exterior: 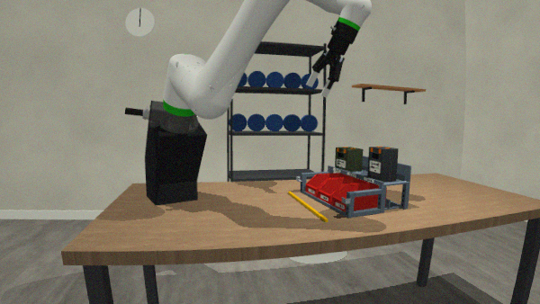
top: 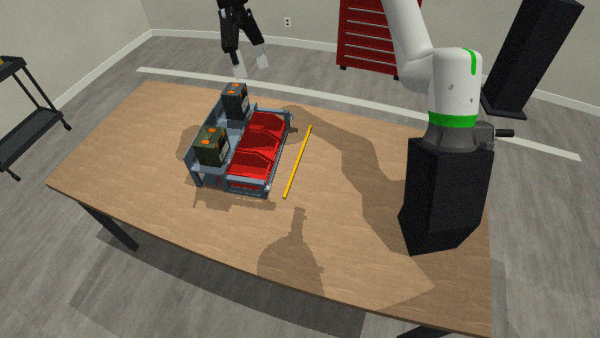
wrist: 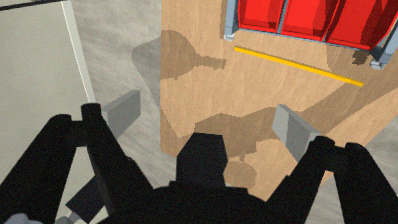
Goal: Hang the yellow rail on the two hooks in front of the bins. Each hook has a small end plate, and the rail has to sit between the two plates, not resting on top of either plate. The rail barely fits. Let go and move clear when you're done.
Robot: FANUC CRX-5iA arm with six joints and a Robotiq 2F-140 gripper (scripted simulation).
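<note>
Gripper (exterior: 325, 84) hangs high above the table (exterior: 252, 243), fingers spread fully wide, nothing between them. Yellow rail (top: 297, 161) lies flat on the table just beside the front of the red bins (top: 255, 150), roughly parallel to the blue-grey rack (top: 197, 172) that holds them, not touching it as far as I can tell. Two dark boxes (exterior: 382, 163) sit on the rack's back shelf. Hooks and end plates are too small to pick out; they should be at the rack's front corners.

Step in hand, as I judge it: reach and pick up the rail. To do it well: come down over the rail's middle so it stays balanced, turn the wrist so the fingers straddle it across its thin width, keep the pads clear of the rack front. Grip dead centre, since any tilt means one end lands on a plate. Fit is tight, so line the rail ends up between the plates before lowering it, then lower level and slow.

In the wrist view the rail (wrist: 298, 66) runs slightly diagonal below the bins.
</note>
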